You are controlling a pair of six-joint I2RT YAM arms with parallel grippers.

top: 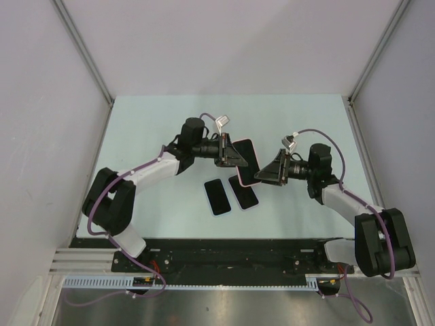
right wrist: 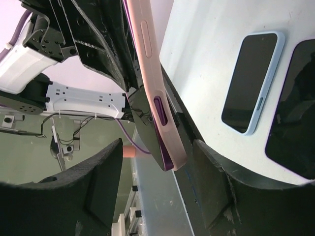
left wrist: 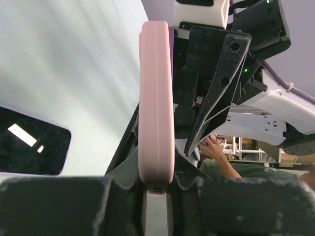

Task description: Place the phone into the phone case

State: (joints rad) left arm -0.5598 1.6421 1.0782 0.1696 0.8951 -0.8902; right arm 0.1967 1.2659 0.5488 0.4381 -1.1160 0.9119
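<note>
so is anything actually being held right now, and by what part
The left end effector clamps the pink phone case by one long side, in the air. The right end effector straddles the opposite side, jaws apart, a gap on one side.

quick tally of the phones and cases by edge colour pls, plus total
pink case, gripped in the air by the left end effector: 1
light blue-edged phone on the table: 1
lilac-edged phone on the table: 1
total: 3

phone case (right wrist: 147, 44) pink | phone (right wrist: 150, 132) purple, black | table (top: 149, 129) pale green
</note>
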